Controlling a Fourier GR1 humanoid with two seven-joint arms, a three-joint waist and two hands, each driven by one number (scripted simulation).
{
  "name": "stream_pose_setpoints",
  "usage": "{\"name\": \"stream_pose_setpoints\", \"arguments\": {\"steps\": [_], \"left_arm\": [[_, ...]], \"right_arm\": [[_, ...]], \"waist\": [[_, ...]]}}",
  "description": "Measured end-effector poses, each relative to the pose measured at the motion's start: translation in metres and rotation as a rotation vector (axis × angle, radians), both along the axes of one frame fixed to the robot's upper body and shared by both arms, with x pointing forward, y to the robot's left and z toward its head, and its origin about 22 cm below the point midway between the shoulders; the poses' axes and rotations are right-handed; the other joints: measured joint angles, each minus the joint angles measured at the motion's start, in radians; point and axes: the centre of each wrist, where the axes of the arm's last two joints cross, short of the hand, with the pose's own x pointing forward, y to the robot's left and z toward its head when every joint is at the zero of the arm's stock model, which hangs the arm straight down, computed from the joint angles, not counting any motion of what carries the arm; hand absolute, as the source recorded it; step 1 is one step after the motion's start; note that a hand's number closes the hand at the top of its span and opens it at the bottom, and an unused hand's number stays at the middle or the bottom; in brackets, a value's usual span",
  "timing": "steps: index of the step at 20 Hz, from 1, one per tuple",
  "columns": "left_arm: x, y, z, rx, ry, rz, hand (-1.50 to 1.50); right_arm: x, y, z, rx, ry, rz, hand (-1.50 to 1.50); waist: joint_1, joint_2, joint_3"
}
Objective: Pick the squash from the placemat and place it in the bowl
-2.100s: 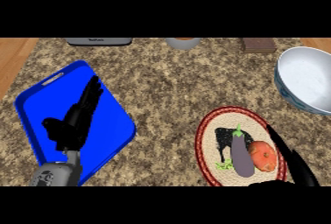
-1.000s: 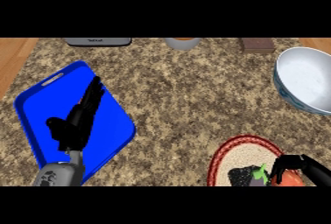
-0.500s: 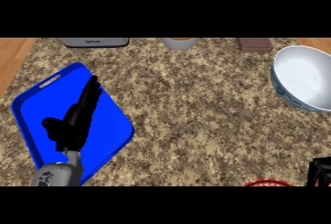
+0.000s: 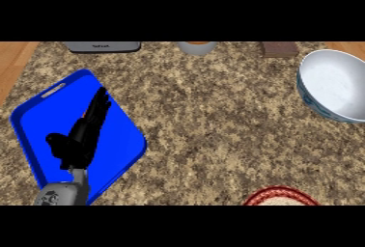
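Desk (image 4: 214, 125) of speckled stone fills the head view, the only view given. At far right stands the bowl (image 4: 335, 89), white inside and holding nothing that shows. At the near edge, right of centre, only the far rim of the placemat (image 4: 279, 195) peeks in, red and woven; the rest lies below the frame. No squash is visible anywhere, so its place, its heading and its long axis cannot be told from here; it is either on the hidden part of the placemat or held out of frame. The right hand does not show at all.

At left a blue tray (image 4: 43, 120) lies tilted on the desk, and over it rests the left hand (image 4: 75, 140), fingers straight and pointing far, holding nothing.

Judging progress: the placing is plainly not done, since the bowl is bare. Whether the squash has been grasped cannot be said. What remains at least is carrying it across the desk to the far right and setting it in the bowl.

Along the far edge sit a grey box (image 4: 101, 47), a cup (image 4: 197, 48) and a brown block (image 4: 279, 48).
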Motion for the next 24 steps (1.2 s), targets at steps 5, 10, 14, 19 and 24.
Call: {"name": "stream_pose_setpoints", "arguments": {"steps": [5, 10, 14, 19, 24], "left_arm": [[0.002, -0.005, 0.004, -0.004, -0.008, -0.013, 0.00], [0.002, -0.010, 0.002, 0.000, -0.014, -0.018, 0.00], [0.003, -0.012, 0.001, -0.001, -0.012, -0.028, 0.00], [0.007, -0.015, 0.007, 0.000, -0.017, -0.036, 0.00], [0.008, -0.026, 0.008, -0.001, -0.024, -0.057, 0.00]], "right_arm": [[0.000, -0.001, 0.053, 0.002, -0.027, -0.033, 1.50], [0.008, 0.004, 0.087, 0.030, -0.021, -0.054, 1.50], [0.031, 0.008, 0.103, 0.028, -0.013, -0.102, 1.50], [0.055, 0.009, 0.116, -0.043, -0.033, -0.191, 1.50], [0.081, 0.007, 0.105, -0.179, -0.089, -0.300, 1.50]], "waist": [[0.011, 0.002, 0.000], [0.020, 0.004, 0.000], [0.033, 0.006, 0.001], [0.043, 0.009, 0.001], [0.063, 0.014, 0.002]]}}
